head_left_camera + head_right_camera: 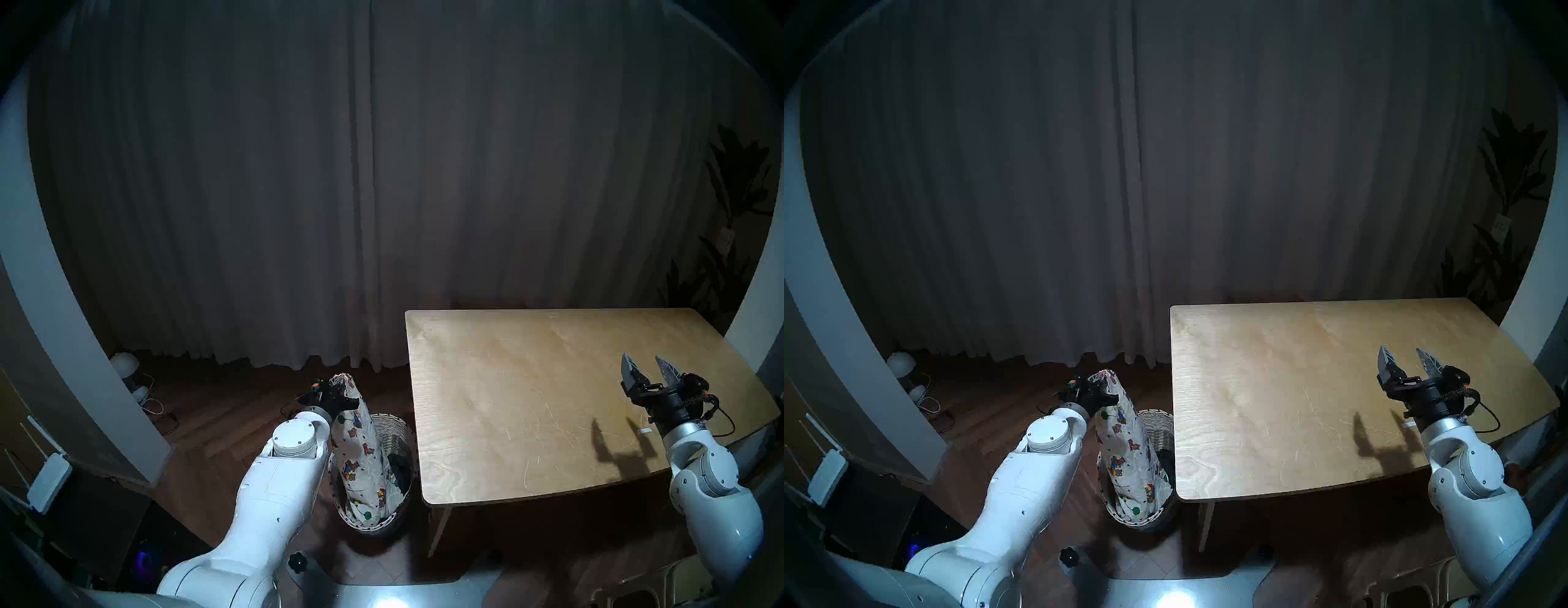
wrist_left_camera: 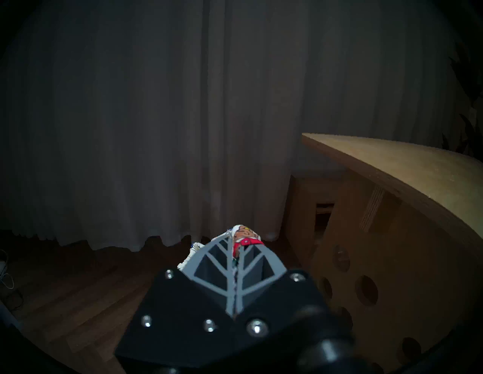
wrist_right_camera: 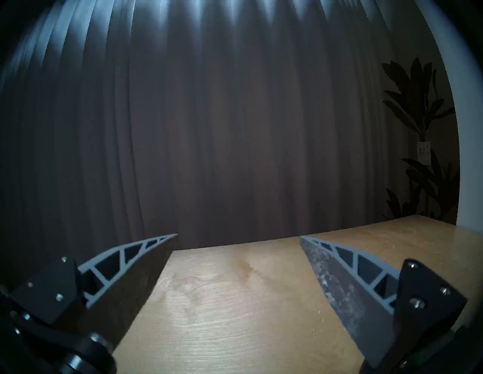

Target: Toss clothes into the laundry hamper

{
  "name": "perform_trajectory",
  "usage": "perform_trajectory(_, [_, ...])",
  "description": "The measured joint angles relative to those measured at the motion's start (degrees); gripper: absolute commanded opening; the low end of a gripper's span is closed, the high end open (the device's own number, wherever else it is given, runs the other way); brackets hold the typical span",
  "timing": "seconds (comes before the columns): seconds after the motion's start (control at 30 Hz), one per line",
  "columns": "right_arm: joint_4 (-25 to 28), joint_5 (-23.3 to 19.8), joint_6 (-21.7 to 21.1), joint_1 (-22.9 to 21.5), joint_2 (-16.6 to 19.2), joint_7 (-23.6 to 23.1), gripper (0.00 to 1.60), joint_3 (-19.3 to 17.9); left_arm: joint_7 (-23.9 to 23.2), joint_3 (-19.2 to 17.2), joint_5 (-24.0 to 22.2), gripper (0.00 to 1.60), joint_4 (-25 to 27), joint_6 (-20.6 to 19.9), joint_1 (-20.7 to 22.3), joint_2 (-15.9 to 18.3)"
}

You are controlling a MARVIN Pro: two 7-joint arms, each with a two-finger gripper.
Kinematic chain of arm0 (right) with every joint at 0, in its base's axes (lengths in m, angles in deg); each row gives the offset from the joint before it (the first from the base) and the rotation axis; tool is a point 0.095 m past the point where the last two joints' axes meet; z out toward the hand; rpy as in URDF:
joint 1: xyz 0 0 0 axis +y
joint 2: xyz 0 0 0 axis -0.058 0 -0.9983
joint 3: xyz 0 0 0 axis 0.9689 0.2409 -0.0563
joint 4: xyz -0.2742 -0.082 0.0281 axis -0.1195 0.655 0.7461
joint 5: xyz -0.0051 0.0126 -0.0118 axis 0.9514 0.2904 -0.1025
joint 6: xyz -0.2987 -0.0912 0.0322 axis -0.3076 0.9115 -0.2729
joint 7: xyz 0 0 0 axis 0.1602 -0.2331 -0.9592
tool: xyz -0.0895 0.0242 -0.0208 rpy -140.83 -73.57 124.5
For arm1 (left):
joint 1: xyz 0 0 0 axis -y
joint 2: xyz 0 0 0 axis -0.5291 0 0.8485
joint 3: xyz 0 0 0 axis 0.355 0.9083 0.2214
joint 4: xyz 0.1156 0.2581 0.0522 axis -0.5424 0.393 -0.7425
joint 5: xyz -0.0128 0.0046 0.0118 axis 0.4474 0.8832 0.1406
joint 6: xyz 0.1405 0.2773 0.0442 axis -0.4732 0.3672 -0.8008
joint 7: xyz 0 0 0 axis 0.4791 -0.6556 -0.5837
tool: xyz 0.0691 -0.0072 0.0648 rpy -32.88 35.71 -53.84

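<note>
My left gripper (image 1: 339, 384) is shut on the top of a cream garment (image 1: 360, 458) printed with cartoon bears. The garment hangs straight down, its lower part inside the woven wicker hamper (image 1: 401, 429) on the floor left of the table. Dark clothes (image 1: 401, 467) lie inside the hamper beside it. In the left wrist view the closed fingers (image 2: 230, 266) pinch a bunched bit of the print (image 2: 245, 235). My right gripper (image 1: 647, 369) hovers open over the right part of the wooden table (image 1: 530, 382), holding nothing. The right wrist view shows its fingers (image 3: 146, 261) spread wide above bare wood.
A grey curtain (image 1: 339, 191) hangs behind everything. White lamps and cables (image 1: 127, 369) sit on the wood floor at the left. A white router (image 1: 46, 479) stands at the far left. A plant (image 1: 729, 204) stands behind the table's right end.
</note>
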State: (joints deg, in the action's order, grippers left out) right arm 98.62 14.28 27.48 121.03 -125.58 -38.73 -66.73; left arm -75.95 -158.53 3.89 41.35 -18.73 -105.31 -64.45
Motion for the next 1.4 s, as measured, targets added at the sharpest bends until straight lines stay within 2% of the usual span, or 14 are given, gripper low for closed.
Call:
perform_trajectory(0.57, [0.02,0.02,0.00,0.00,0.00,0.00,1.60,-0.03,-1.00,2.50,1.65,0.00,-22.66,4.10,5.02,-1.96])
perform_trajectory(0.9, [-0.04,0.05,0.00,-0.04,0.00,0.00,1.60,0.01,-1.16,4.15,3.33,0.00,-29.02,3.54,8.21,-2.45])
perform_trajectory(1.2, [-0.14,0.08,0.00,-0.10,0.00,0.00,1.60,0.06,-1.20,4.95,4.45,0.00,-32.68,0.83,11.58,-2.47])
perform_trajectory(1.23, [-0.14,0.08,0.00,-0.11,0.00,0.00,1.60,0.06,-1.20,4.98,4.50,0.18,-32.85,0.70,11.76,-2.45])
perform_trajectory(1.27, [-0.15,0.09,0.00,-0.11,0.00,0.00,1.60,0.07,-1.20,5.02,4.60,0.56,-33.13,0.49,12.03,-2.42])
perform_trajectory(1.3, [-0.16,0.09,0.00,-0.12,0.00,-0.01,1.60,0.07,-1.21,5.07,4.69,0.67,-33.43,0.24,12.32,-2.38])
perform_trajectory(1.4, [-0.18,0.10,0.00,-0.14,0.00,-0.01,1.60,0.08,-1.21,5.21,4.93,0.68,-34.28,-0.31,13.03,-2.28])
